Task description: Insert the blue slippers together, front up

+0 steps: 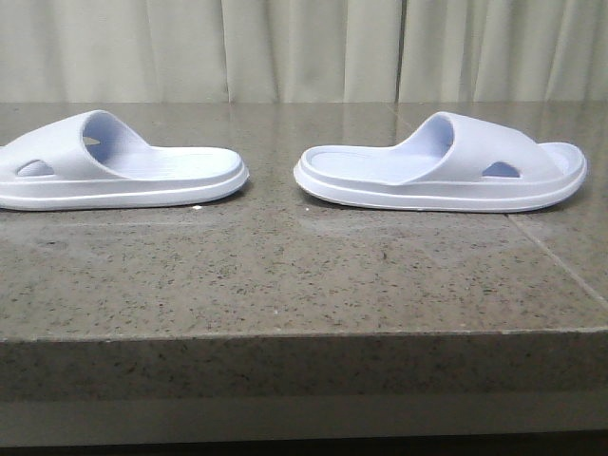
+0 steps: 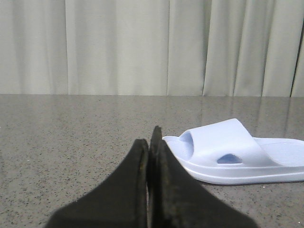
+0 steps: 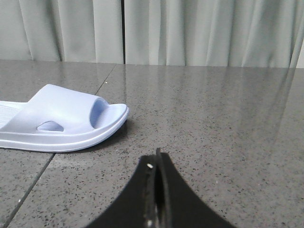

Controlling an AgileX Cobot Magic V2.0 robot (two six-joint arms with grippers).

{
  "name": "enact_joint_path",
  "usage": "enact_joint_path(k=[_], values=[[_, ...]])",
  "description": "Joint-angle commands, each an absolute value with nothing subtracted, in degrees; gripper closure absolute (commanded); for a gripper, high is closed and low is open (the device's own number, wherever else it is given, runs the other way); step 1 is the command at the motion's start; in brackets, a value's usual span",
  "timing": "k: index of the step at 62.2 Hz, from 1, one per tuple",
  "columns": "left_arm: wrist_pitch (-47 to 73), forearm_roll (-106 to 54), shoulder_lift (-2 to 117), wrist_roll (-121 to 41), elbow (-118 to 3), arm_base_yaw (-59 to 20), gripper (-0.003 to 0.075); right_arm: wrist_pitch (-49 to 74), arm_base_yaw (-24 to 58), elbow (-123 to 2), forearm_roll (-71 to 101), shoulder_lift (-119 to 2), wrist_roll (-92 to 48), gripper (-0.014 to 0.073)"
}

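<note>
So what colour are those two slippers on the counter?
The slippers are very pale blue, almost white, plain with no pattern. The front view shows both best.

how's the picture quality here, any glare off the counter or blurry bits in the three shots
Front view: evenly lit and sharp, faint sheen on the stone table, soft shadows under both blue slippers. Left wrist view: slipper fairly sharp, the dark left hand blurred up close. Right wrist view: curtain reflections streak the table, right hand out of focus.
</note>
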State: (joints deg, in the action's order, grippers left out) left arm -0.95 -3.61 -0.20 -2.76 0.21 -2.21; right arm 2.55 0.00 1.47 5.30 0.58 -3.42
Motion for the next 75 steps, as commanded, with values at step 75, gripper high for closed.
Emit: enact_joint_path(k=[75], values=[[-7.39, -5.2, -1.14, -2.25, -4.4, -2.1, 0.0741, -0.57, -0.18, -3.31, 4.63, 1.56, -3.37, 0.0661]])
